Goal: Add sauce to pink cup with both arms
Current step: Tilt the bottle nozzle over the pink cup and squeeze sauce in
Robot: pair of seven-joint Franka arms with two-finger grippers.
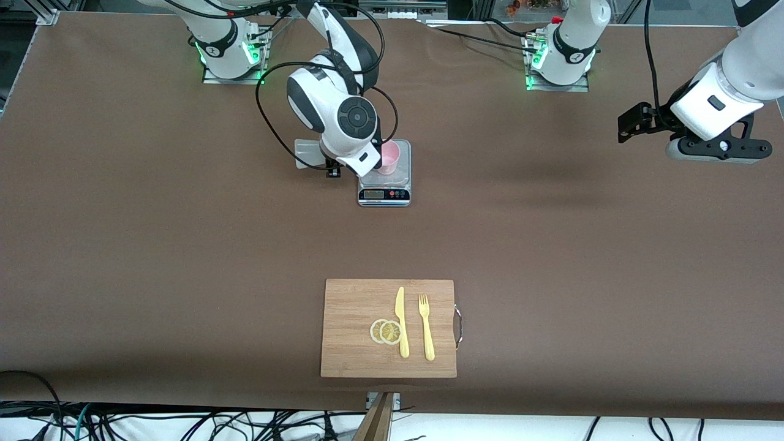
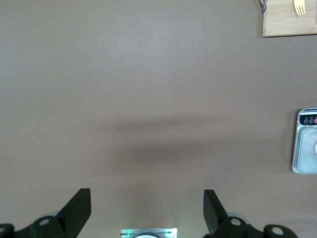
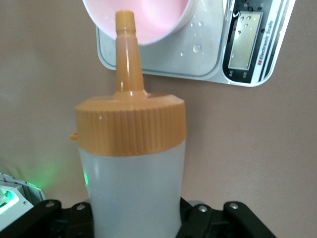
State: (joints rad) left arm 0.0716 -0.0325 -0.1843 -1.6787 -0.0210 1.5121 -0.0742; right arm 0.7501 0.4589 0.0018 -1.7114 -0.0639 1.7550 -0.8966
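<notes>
From the front I'm seeing the right claw (image 1: 334, 164) hanging beside the pink cup (image 1: 389, 157), which is sitting on the scale (image 1: 384, 184), while the left claw (image 1: 631, 122) is waiting over bare desk (image 1: 551, 245) at the left arm's end. In the left wrist view its fingers (image 2: 79, 208) are standing wide apart, holding nothing. In the right wrist view the right claw is gripping the sauce (image 3: 133, 198), the nozzle pointing over the cup's rim.

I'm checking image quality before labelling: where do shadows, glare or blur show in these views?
Front view: soft arm shadows streak the table; green glow at both bases. Left wrist view: blurred shadow bands on the table, open left gripper dark. Right wrist view: sauce bottle fills the frame, highlights on its cap, droplets glinting on the scale under the pink cup.
</notes>
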